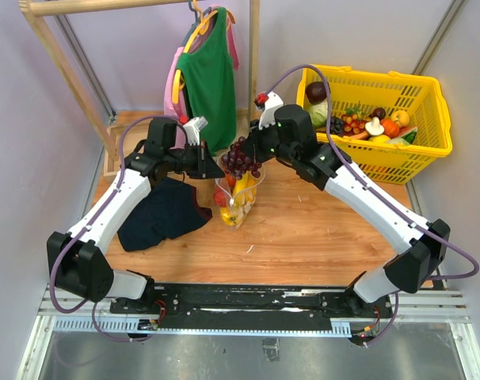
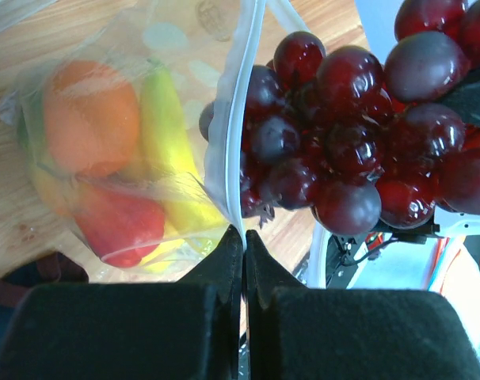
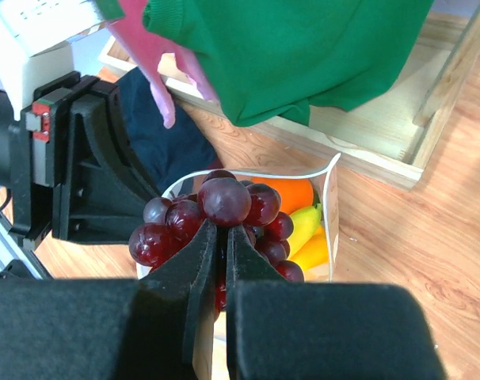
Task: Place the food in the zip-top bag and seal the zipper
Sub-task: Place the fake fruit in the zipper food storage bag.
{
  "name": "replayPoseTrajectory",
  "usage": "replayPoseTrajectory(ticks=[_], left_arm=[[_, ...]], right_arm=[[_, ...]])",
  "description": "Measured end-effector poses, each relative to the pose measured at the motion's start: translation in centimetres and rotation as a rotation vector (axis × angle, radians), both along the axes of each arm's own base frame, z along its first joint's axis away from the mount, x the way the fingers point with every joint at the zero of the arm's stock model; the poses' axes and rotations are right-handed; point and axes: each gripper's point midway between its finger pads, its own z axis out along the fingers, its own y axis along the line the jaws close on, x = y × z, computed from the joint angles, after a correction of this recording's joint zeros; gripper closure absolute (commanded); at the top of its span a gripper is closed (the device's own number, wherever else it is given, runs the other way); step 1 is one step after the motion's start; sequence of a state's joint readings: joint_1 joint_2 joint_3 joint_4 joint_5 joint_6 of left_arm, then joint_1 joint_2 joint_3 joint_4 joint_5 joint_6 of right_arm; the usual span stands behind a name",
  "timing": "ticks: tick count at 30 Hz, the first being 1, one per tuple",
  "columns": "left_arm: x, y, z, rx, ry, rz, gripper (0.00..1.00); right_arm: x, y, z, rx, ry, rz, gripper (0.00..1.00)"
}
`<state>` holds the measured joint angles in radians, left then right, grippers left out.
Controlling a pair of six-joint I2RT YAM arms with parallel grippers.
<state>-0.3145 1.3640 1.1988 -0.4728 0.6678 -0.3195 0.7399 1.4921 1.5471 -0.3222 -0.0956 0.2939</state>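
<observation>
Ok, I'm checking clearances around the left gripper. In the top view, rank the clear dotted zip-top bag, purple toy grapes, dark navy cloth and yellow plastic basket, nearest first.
From the left gripper:
1. clear dotted zip-top bag, rim pinched in it.
2. purple toy grapes, just to its right.
3. dark navy cloth, nearer the bases, left.
4. yellow plastic basket, far right.

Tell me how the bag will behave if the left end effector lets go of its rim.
Probably floppy: the bag is thin, wrinkled clear film, its rim pinched by the left end effector. Released, the mouth would likely sag shut. It may also tip, standing narrow with the orange and other pieces loose inside.
</observation>
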Motion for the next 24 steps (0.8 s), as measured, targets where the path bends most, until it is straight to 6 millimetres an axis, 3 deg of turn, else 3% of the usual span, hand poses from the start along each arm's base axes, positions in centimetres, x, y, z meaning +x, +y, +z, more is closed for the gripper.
replayPoseTrajectory(ticks=[7,18,24], left_arm=[[0.0,0.0,0.0,0.000,0.000,0.000,0.99],[0.0,0.0,0.0,0.000,0.000,0.000,1.00],[0.0,0.0,0.0,0.000,0.001,0.000,1.00]], right_arm=[[0.3,0.0,-0.5,0.016,0.030,-0.053,0.99],[-1.6,0.7,-4.4,-0.026,0.129,-0.035,0.99],[-1.6,1.0,-5.7,-0.038,0.163,-0.035,0.85]])
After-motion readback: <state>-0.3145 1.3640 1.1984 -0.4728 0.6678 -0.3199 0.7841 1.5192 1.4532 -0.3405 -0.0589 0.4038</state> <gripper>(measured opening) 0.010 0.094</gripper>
